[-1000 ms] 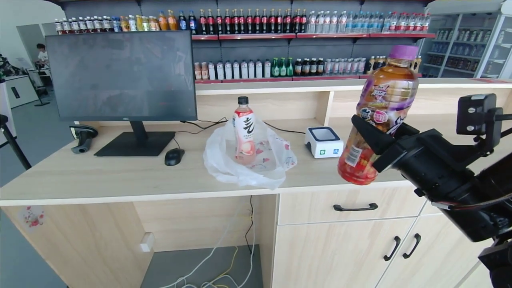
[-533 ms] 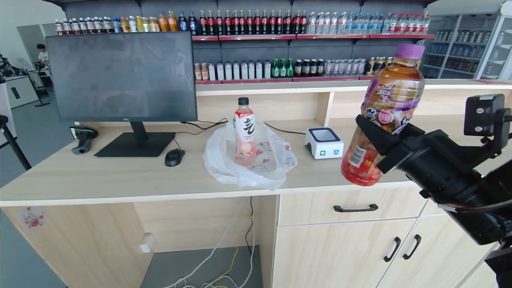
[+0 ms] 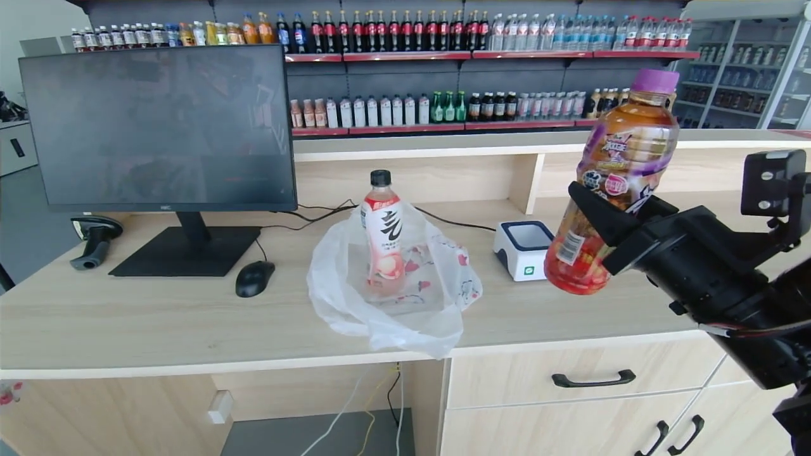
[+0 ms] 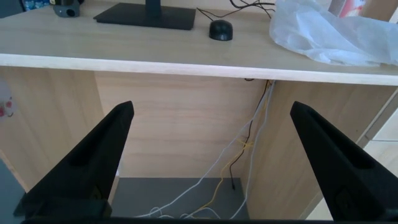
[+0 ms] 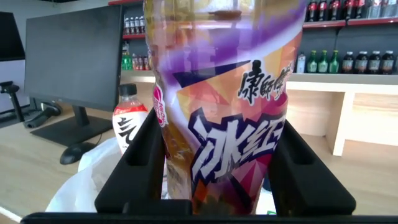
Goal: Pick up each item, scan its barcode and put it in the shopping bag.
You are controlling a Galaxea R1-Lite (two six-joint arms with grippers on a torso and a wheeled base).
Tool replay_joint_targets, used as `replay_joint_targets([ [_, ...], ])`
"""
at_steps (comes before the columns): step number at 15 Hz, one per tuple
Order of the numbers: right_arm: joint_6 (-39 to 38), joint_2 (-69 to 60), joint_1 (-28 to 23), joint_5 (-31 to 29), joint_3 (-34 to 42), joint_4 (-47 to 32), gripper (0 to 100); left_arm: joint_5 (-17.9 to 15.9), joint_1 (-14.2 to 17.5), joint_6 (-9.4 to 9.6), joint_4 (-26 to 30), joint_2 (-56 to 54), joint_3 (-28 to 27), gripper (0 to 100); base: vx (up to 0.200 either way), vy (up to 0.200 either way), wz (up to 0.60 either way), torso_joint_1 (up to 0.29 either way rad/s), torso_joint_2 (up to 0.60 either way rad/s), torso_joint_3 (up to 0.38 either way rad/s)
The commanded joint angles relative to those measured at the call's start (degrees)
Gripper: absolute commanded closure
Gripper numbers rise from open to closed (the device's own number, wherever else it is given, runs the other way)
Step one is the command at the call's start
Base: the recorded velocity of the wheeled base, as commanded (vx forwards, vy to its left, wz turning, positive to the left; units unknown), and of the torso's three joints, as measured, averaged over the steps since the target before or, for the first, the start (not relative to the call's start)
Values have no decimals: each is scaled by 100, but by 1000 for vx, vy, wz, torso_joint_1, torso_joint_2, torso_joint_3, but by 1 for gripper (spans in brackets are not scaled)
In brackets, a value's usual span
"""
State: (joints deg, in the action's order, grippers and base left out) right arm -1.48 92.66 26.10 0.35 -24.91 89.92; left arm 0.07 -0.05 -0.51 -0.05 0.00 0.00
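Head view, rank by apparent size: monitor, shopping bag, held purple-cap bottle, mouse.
1. monitor
2-3. shopping bag and purple-cap bottle: about alike. The bottle is held nearer the camera, so I won't rank them.
4. mouse

Glossy plastic purple-capped bottle (image 3: 619,152), filmy plastic shopping bag (image 3: 412,326), matt wood-grain counter (image 3: 158,320).

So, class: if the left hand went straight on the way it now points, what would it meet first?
Probably the wooden back panel under the counter top; the hanging cables lie close to that line, and depth is hard to judge.
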Motion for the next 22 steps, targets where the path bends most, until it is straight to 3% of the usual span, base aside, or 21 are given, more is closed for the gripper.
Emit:
replay_joint_targets([
  [1,-2,85,9,9,-41,8,100,1,-4,-2,-4,0,0,0,0,0,0,0,0,0],
  [6,-11,710,27,9,-366,8,100,1,-4,-2,-4,0,0,0,0,0,0,0,0,0],
  [8,-11,850,27,9,-603,8,100,1,-4,-2,-4,0,0,0,0,0,600,10,2,0],
  [13,-63,1017,-79,17,-577,8,100,1,-4,-2,-4,0,0,0,0,0,120,0,1,0],
  [16,-204,1483,519,35,-805,8,100,1,-4,-2,-13,0,0,0,0,0,0,0,0,0],
  [22,-213,2265,809,35,-1289,8,100,1,-4,-10,-13,0,0,0,0,0,0,0,0,0],
])
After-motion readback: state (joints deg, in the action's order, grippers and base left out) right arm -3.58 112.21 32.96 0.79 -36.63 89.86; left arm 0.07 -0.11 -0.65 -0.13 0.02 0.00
